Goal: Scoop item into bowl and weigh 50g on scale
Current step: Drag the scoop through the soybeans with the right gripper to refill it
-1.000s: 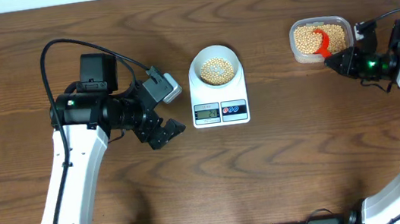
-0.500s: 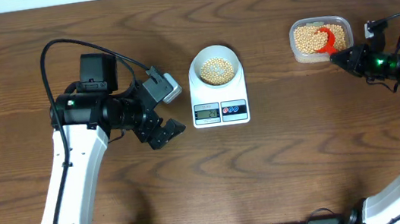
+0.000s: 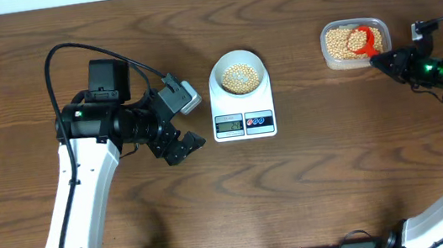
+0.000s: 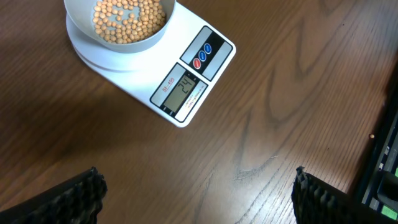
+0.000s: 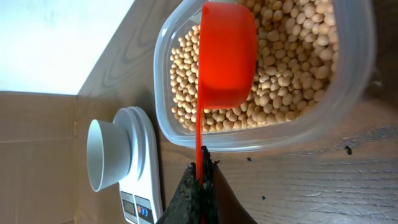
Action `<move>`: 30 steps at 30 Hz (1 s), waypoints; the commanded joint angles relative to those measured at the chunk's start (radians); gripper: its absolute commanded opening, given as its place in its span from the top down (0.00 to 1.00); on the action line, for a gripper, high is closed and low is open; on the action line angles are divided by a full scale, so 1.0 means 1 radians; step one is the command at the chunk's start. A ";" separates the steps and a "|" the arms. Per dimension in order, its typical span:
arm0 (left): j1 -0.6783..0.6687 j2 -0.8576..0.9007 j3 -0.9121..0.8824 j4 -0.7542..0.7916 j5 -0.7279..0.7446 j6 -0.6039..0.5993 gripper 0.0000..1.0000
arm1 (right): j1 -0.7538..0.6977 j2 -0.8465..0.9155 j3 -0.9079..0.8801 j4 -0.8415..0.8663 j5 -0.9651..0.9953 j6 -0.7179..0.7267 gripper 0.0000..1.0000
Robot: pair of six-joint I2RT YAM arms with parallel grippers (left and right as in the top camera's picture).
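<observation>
Our right gripper (image 5: 200, 177) pinches the light, stiff scoop (image 5: 227, 56) by its thin handle; the beans (image 5: 292, 81) roll easily. Our left gripper (image 4: 198, 196) stands wide open, empty.

You have white scale (image 3: 244, 123) at 12 o'clock on worktop (image 3: 314, 189), display facing 6 o'clock. Pale bowl (image 3: 236, 58) upright on it, tan beans (image 3: 239, 77) covering bottom. Second bean heap (image 3: 340, 42) at 2 o'clock.
</observation>
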 commanded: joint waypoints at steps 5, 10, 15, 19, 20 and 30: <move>0.005 -0.014 0.015 -0.002 -0.005 0.013 0.02 | -0.026 0.018 -0.002 0.016 -0.099 0.008 0.99; 0.005 -0.014 0.015 -0.002 -0.005 0.013 0.02 | -0.026 0.018 -0.002 0.025 -0.118 0.008 0.99; 0.005 -0.014 0.015 -0.002 -0.005 0.013 0.02 | -0.026 0.018 -0.002 0.026 -0.131 0.008 0.99; 0.005 -0.014 0.015 -0.002 -0.005 0.013 0.02 | -0.026 0.018 -0.002 0.040 -0.157 0.009 0.99; 0.005 -0.014 0.015 -0.001 -0.005 0.013 0.02 | -0.026 0.018 -0.002 0.040 -0.157 0.009 0.99; 0.005 -0.014 0.015 -0.002 -0.005 0.013 0.02 | -0.026 0.018 -0.002 0.041 -0.164 0.009 0.99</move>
